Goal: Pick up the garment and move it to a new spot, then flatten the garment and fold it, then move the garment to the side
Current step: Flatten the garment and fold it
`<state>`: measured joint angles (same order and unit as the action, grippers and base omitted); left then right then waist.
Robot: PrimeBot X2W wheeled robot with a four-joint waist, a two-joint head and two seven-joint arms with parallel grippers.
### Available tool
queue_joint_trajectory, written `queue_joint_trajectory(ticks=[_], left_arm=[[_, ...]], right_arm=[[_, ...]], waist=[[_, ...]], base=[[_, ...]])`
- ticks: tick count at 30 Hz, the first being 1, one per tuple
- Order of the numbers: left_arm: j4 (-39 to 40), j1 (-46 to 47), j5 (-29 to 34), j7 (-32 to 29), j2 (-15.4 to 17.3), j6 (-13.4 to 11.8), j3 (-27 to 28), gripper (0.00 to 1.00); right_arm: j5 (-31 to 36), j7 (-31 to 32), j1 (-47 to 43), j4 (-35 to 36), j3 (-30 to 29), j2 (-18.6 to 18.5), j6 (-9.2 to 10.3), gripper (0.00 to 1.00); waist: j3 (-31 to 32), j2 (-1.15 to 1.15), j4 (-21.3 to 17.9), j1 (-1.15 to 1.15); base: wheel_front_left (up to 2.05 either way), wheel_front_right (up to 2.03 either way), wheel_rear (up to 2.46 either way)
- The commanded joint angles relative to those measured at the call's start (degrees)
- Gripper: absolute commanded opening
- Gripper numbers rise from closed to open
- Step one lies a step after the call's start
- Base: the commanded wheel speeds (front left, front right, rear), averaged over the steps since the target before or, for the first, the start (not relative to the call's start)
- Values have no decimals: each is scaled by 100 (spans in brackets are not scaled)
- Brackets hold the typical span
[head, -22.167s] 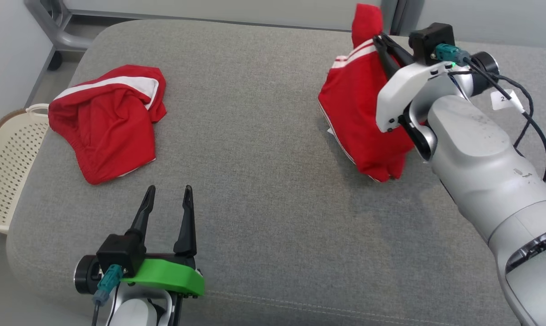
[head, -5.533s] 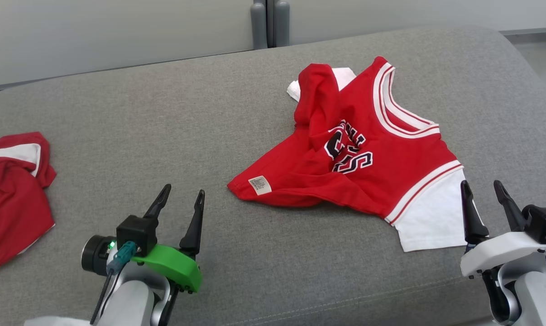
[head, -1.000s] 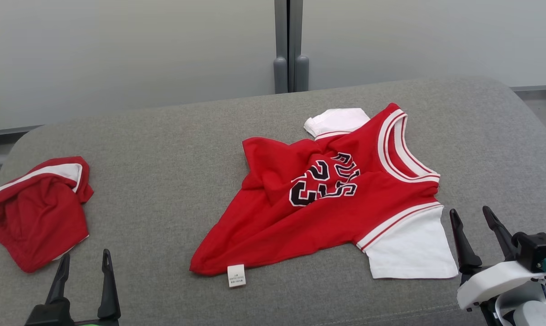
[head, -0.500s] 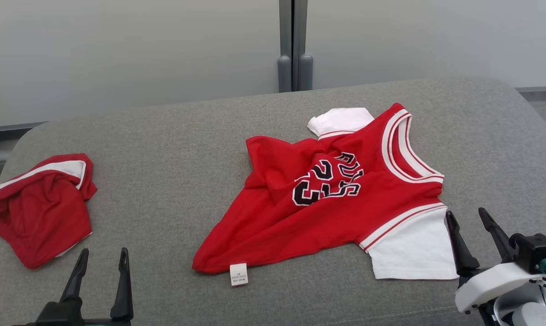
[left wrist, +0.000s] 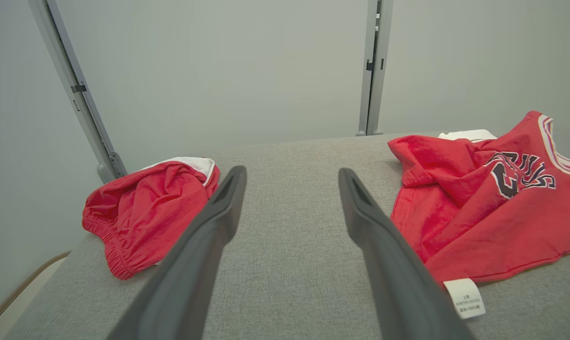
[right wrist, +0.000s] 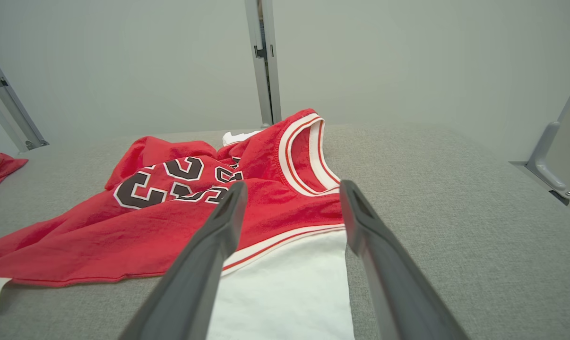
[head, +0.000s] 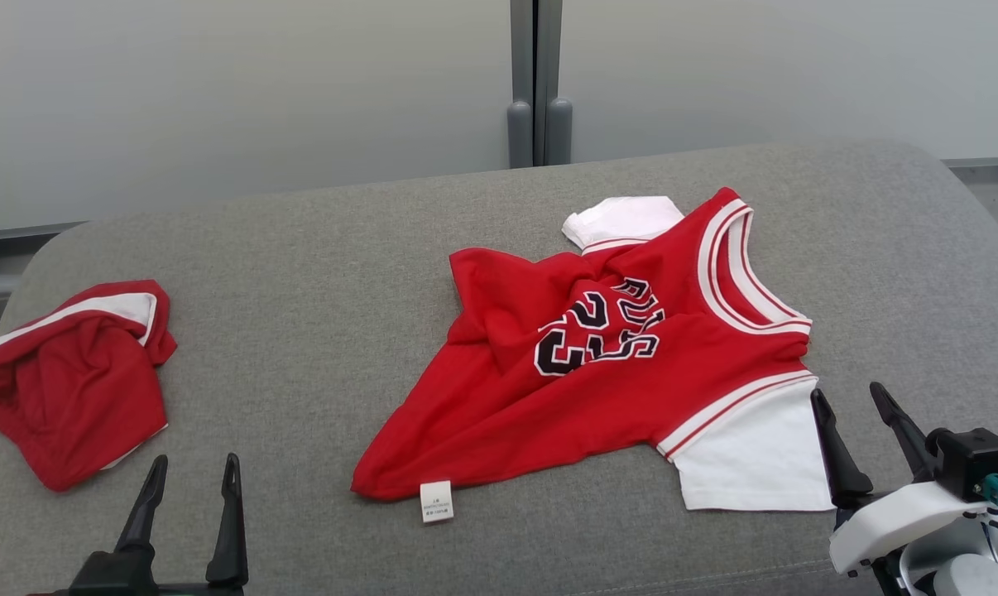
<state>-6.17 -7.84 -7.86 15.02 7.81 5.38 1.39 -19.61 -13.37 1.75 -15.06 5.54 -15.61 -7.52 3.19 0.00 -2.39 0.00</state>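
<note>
At 7 o'clock in the head view, the left gripper (head: 194,462) hangs over the bare grey cushion (head: 300,273), jaws spread wide with nothing between them. At 4 o'clock the right gripper (head: 846,392) is just as wide and empty, its fingertips just beside the edge of the near white sleeve (head: 755,463).

The jersey (head: 598,381) lies a little toward 3 o'clock of the cushion's middle. Its hem corner, with the care label (head: 436,502), points to 8 o'clock. It is not flat: red cloth is bunched at its 10 o'clock side, creasing the black lettering, and the far sleeve (head: 623,219) peeks out at 12 o'clock.

Red shorts (head: 69,372) sit crumpled well apart at 9 o'clock. A grey post (head: 536,83) stands behind at 12 o'clock.

I judge the move to a new spot done and the flattening in hand. Next, each gripper needs an edge, the left the labelled hem corner and the right the sleeve or shoulder, then a pull apart.
</note>
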Motion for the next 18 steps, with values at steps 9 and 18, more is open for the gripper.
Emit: queue_joint_trajectory(ticks=[9,18], left_arm=[[-42,53,49,8,-42,25,48,100],[-56,48,68,8,-59,35,100,100]], right_arm=[[10,12,42,-1,4,-10,7,100],[-36,-4,73,-44,34,-40,7,100]], waist=[[7,0,3,0],[2,0,-11,0]], base=[[0,0,0],[0,0,0]])
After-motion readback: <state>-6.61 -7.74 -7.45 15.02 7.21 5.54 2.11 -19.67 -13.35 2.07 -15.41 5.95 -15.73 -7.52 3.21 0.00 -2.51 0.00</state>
